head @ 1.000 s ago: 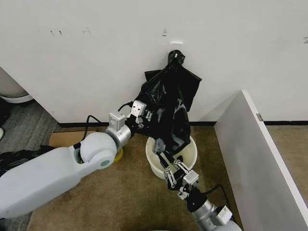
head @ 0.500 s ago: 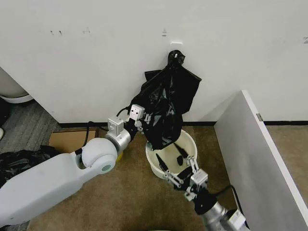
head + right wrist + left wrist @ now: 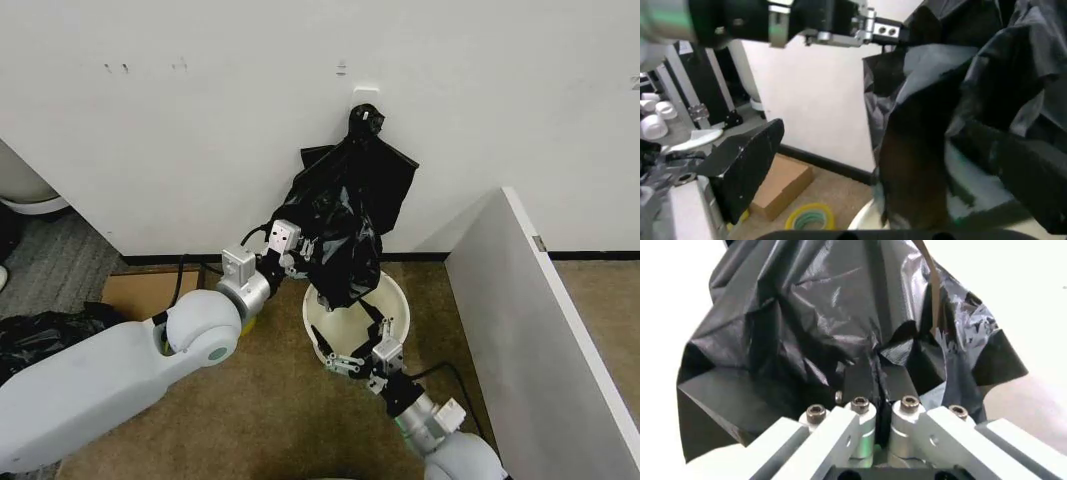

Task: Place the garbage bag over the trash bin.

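A glossy black, wrinkled plastic garbage bag with pale sheen on its creases is seen above a round plastic trash bin coloured creamy white. The left gripper, finished in white and silver metal with dark fingers and a green glint at its base, is pinched on the black film. The right gripper is marked by black fingers on a silver-grey body. A yellow tape roll with a greenish inner ring is seen on brown carpet beside a tan cardboard box. The wall is plain white.
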`<state>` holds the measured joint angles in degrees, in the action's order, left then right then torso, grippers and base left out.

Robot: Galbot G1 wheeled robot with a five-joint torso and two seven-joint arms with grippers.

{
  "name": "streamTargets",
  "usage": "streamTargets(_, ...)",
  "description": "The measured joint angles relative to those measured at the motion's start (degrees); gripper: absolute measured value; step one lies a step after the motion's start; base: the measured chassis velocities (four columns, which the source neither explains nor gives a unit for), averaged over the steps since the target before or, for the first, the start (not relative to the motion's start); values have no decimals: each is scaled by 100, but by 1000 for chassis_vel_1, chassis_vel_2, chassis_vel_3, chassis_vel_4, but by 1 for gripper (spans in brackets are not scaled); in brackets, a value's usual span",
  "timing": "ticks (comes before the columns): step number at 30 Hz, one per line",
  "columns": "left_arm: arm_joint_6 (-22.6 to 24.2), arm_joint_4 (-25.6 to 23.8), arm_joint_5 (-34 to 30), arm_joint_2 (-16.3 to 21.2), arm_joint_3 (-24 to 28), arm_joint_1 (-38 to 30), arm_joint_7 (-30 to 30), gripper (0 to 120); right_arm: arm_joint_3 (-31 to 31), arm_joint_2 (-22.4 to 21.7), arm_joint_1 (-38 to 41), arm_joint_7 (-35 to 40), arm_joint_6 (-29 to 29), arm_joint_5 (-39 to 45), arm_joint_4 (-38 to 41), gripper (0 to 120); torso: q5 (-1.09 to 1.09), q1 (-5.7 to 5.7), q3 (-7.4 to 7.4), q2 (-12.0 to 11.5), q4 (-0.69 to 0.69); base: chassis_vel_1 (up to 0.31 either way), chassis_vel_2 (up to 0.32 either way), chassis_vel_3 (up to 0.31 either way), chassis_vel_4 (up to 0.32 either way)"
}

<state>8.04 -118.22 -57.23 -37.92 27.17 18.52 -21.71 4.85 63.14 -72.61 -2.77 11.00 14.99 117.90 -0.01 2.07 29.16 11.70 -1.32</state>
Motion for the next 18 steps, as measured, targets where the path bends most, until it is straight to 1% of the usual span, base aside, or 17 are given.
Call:
streamTargets(3, -2, 5, 3, -16, -9, 8, 0, 0, -72, 40, 297, 67, -30, 6, -153, 100, 1, 0, 0, 0, 0, 0, 0, 0, 0)
streamTargets(10, -1, -28, 3, 11, -7, 10, -2, 0, -208, 76, 672, 107, -101, 121, -378, 99, 1, 0, 0, 0, 0, 0, 0, 0, 0)
streamTargets(13, -1, -28, 3, 21, -7, 10, -3, 0, -237, 90, 791, 124, -120, 151, -465, 90, 0, 0, 0, 0, 0, 0, 0, 0, 0)
streamTargets(14, -1, -28, 3, 21, -7, 10, -3, 0, -237, 90, 791, 124, -120, 151, -465, 90, 0, 0, 0, 0, 0, 0, 0, 0, 0)
streamTargets(18, -1, -29, 1, 23, -9, 4, -4, 0, -255, 99, 926, 177, -158, 173, -568, 75, 0, 0, 0, 0, 0, 0, 0, 0, 0)
